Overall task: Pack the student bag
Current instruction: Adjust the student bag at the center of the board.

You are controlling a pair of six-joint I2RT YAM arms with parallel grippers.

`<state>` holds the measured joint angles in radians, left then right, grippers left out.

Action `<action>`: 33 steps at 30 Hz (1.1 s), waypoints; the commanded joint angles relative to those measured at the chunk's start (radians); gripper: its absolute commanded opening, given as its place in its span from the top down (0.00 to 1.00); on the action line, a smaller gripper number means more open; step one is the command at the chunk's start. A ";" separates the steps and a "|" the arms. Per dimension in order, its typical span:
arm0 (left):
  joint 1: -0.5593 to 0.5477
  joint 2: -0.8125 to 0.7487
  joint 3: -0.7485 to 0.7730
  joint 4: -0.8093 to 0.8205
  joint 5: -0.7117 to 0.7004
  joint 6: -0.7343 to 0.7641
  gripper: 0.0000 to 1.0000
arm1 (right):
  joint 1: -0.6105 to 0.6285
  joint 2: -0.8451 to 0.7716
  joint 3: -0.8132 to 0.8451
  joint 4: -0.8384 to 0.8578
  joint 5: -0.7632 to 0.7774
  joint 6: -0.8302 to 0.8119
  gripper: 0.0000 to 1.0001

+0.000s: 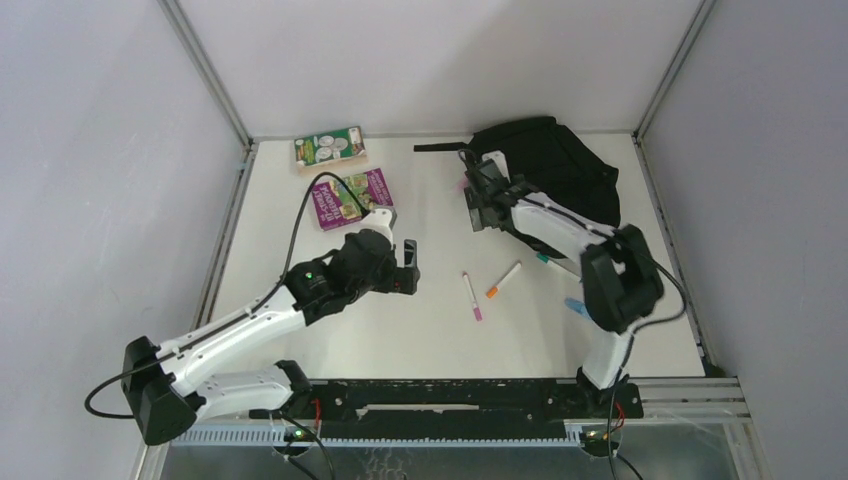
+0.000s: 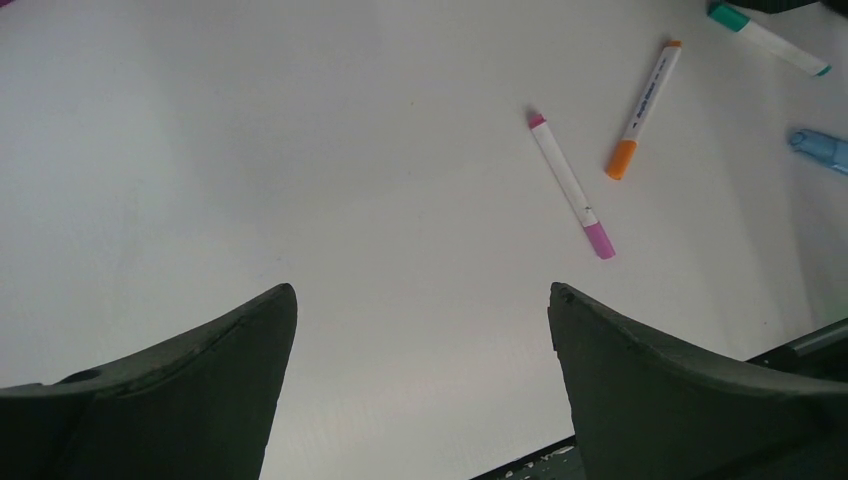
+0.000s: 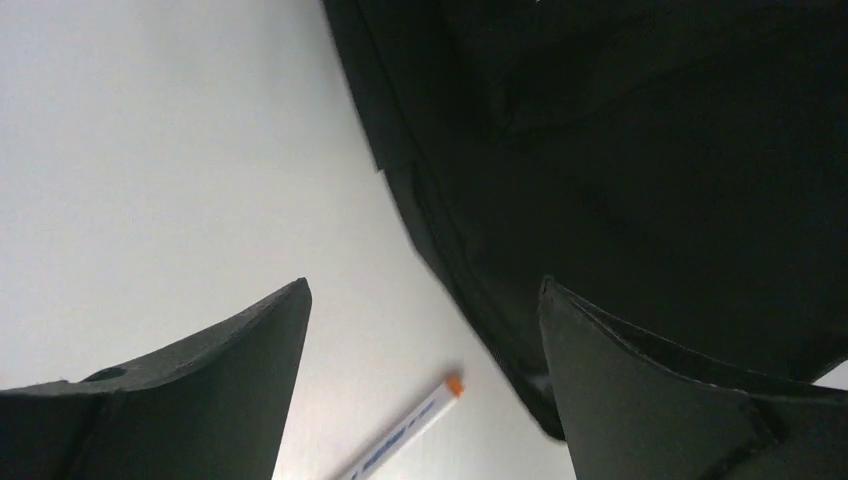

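Three markers (image 1: 503,280) (maybe a blue fourth (image 1: 575,305)) beside student bag (image 1: 560,165)

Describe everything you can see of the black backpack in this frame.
The student bag is black, floppy fabric, slumped in a crumpled heap at the far right corner of the table. One strap trails flat to the left. The right arm crosses its near-left side, and the open right claw hovers over its seamed edge, gripping nothing. No opening or tag shows.

Two arms on a black base rail (image 1: 450,395): white shells, black joints. A black cable (image 1: 298,222) loops off the left arm (image 1: 240,330). The left gripper (image 2: 422,292) has dark wedge-shaped fingers (image 2: 200,390).
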<state>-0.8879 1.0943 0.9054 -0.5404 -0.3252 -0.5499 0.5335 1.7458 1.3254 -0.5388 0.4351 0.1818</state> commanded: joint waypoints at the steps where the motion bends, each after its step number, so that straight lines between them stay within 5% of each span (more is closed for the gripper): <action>1: -0.004 -0.061 0.027 0.027 -0.003 -0.013 0.00 | -0.012 0.159 0.103 -0.029 0.152 -0.132 0.08; 3: -0.004 -0.072 0.016 0.027 -0.002 -0.020 0.00 | -0.024 0.214 0.123 -0.013 0.179 -0.146 0.10; 4: -0.003 -0.077 0.012 0.025 -0.003 -0.026 0.00 | -0.029 0.227 0.132 -0.008 0.182 -0.145 0.21; 5: -0.003 -0.081 0.009 0.024 -0.005 -0.029 0.00 | -0.031 0.232 0.138 -0.008 0.180 -0.142 0.38; 7: -0.004 -0.087 0.005 0.024 -0.012 -0.034 0.00 | -0.028 0.208 0.146 -0.004 0.173 -0.133 0.89; 8: -0.004 -0.088 0.003 0.023 -0.014 -0.036 0.00 | -0.023 0.189 0.149 -0.005 0.168 -0.130 1.00; 21: -0.004 -0.091 0.007 0.020 -0.030 -0.029 0.00 | -0.113 -0.129 0.160 -0.281 0.248 0.240 1.00; 33: -0.003 -0.080 0.002 0.017 -0.035 -0.015 0.00 | -0.201 -0.200 0.178 -0.384 0.234 0.441 1.00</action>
<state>-0.8879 1.0245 0.9054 -0.5407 -0.3370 -0.5755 0.3267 1.5761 1.4506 -0.9310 0.6456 0.5259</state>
